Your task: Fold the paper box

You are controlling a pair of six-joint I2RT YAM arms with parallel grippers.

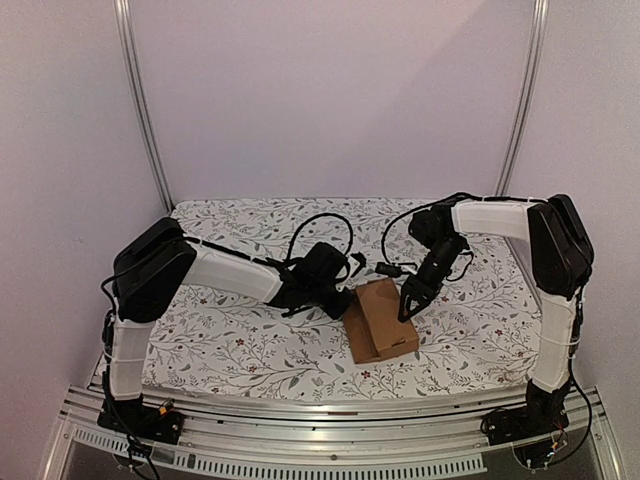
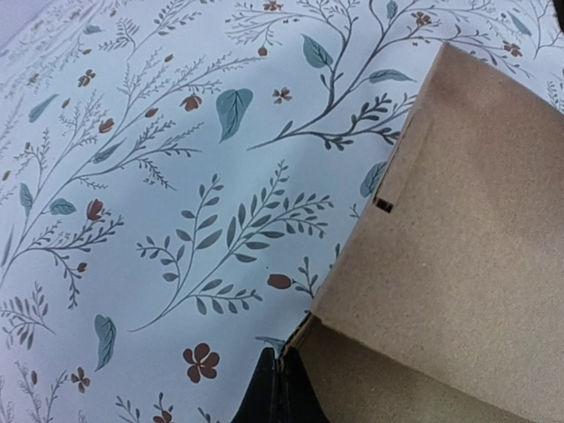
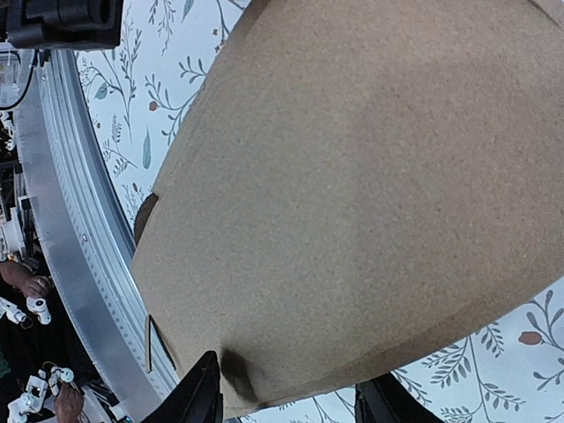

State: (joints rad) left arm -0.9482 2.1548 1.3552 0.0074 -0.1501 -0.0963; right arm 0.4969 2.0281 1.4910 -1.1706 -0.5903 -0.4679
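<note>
The paper box point(image 1: 381, 322) is plain brown cardboard, folded into a low oblong shape on the flowered cloth, right of centre. My left gripper point(image 1: 336, 297) is at the box's left edge. In the left wrist view its fingers point(image 2: 280, 395) are pressed together, tips touching the box's near corner point(image 2: 458, 229), with nothing seen between them. My right gripper point(image 1: 408, 302) is tipped down onto the box's top near its right side. In the right wrist view it point(image 3: 291, 404) is open, with the two fingertips point(image 3: 199, 395) wide apart over the cardboard panel point(image 3: 370, 176), which fills much of the view.
The flowered tablecloth point(image 1: 240, 340) covers the table. A metal rail point(image 1: 330, 440) runs along the near edge and also shows in the right wrist view point(image 3: 79, 238). Black cables point(image 1: 330, 225) loop behind the grippers. White walls stand close on three sides.
</note>
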